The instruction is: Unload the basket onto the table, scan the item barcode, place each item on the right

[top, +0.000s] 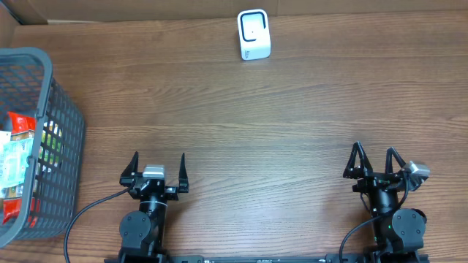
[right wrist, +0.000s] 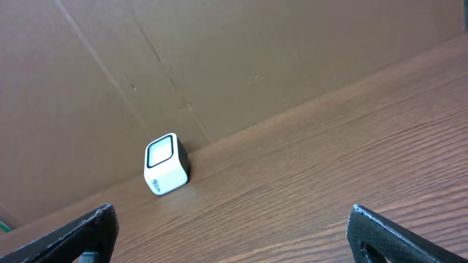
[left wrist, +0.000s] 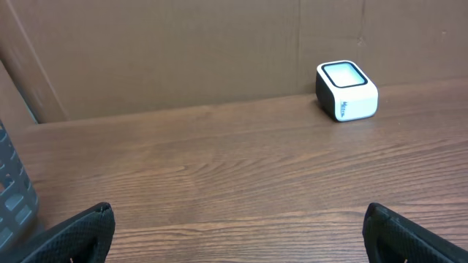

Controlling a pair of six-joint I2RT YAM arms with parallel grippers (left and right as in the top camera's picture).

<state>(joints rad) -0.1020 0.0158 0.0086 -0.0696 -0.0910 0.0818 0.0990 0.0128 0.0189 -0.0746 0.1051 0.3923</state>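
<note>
Jaws on both arms hang wide open, empty, so nothing's started. Next, I'd guess: left arm grabs an item from the basket, shows scanner its barcode.

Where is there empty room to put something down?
The wide middle of the table is bare, between the white scanner at the back, the grey basket on the left, and the left tool and right tool in front. Only the basket is crowded, stuffed with packets.
</note>
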